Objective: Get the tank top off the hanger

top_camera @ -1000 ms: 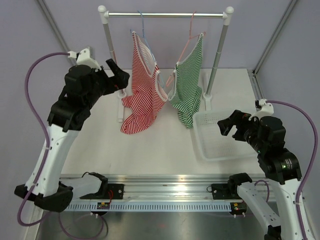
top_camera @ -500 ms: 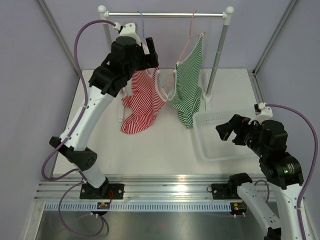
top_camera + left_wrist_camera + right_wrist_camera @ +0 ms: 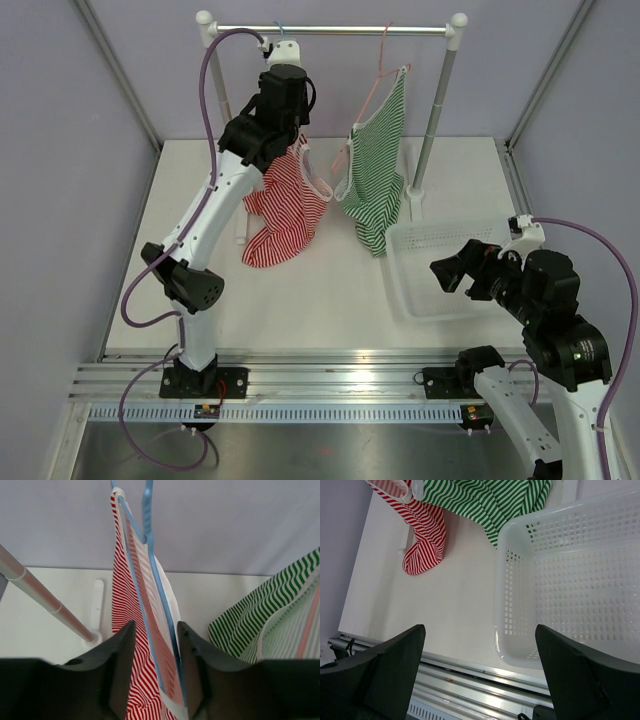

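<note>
The red-striped tank top [image 3: 121,605] is hung on a blue hanger [image 3: 148,515] from the rail [image 3: 330,30] at the upper centre of the overhead view, its hem drooping towards the worktop [image 3: 330,290]. The left hand [image 3: 155,635] is raised to the shoulder of the garment. In the left wrist view its fingers are closing, with fabric and hanger arm lying between them and nothing yet pinched.

The step in hand is judged to be the taking of a first hold near the strap. It is best done by closing on cloth alone: the blue arm runs close to the finger at the right of that frame, so a small shift towards the left of the frame is advised before the fingers are pressed together. Once held, the strap should be eased outward over the hanger's end, not dragged straight down, or the hanger may be swung or unhooked from the rail.

The right hand [image 3: 450,268] is held spread and empty beside the white basket [image 3: 502,580], at the lower right of the overhead view.

No brand, label or readable writing is seen in any view
</note>
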`<state>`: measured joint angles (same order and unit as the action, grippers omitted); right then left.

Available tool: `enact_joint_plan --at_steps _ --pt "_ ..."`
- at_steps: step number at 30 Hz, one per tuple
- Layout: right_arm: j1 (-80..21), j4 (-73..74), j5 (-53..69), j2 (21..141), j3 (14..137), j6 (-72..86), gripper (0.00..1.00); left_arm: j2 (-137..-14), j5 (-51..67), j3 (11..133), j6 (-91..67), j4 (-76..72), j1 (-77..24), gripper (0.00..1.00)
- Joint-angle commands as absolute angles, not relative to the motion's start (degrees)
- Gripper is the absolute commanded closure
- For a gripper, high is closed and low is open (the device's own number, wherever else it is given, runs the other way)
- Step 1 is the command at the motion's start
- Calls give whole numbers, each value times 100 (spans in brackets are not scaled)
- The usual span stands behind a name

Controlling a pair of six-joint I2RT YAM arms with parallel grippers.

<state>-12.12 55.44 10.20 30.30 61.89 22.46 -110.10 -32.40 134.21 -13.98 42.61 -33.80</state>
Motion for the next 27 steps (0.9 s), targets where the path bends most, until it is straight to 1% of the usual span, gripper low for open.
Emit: enact_joint_plan --at_steps 1,2,3,4,5,6,7,9,15,21,27 --pt "-1248 5546 1134 2944 6188 2145 0 -11066 -3814 13799 -1151 4166 -3384 62" --pt "-1257 5537 1134 2944 6170 2145 1 -11031 -3832 13677 -1143 4140 -3384 66" --pt "-1248 5528 1160 2944 6161 2145 1 -10935 -3841 13597 -1134 4053 -3384 67" --pt "-1248 5511 1178 2953 6144 2153 1 -10890 -3867 13536 -1134 4008 -3384 72" --pt "-1248 5511 1195 2953 6144 2153 0 -10864 -3876 13483 -1090 3982 -3384 80" --pt "-1248 5476 1221 2962 6135 2162 1 -10855 -3893 13500 -1072 3990 -3384 84" --pt "-1248 5476 1239 2962 6135 2162 1 -10846 -3972 13517 -1072 4008 -3384 91" --pt "-1248 5467 1257 2979 6126 2171 0 -10837 -4034 13553 -1046 4060 -3384 100" --pt "-1248 5440 1274 2988 6126 2171 1 -10591 -4122 13579 -905 4061 -3384 100" --pt "-1248 5432 1283 2988 6196 2171 0 -10161 -3534 13693 -651 3981 -3366 100" --pt "-1257 5300 1344 3014 6135 2215 1 -9827 -2902 13720 -756 4113 -3208 100"
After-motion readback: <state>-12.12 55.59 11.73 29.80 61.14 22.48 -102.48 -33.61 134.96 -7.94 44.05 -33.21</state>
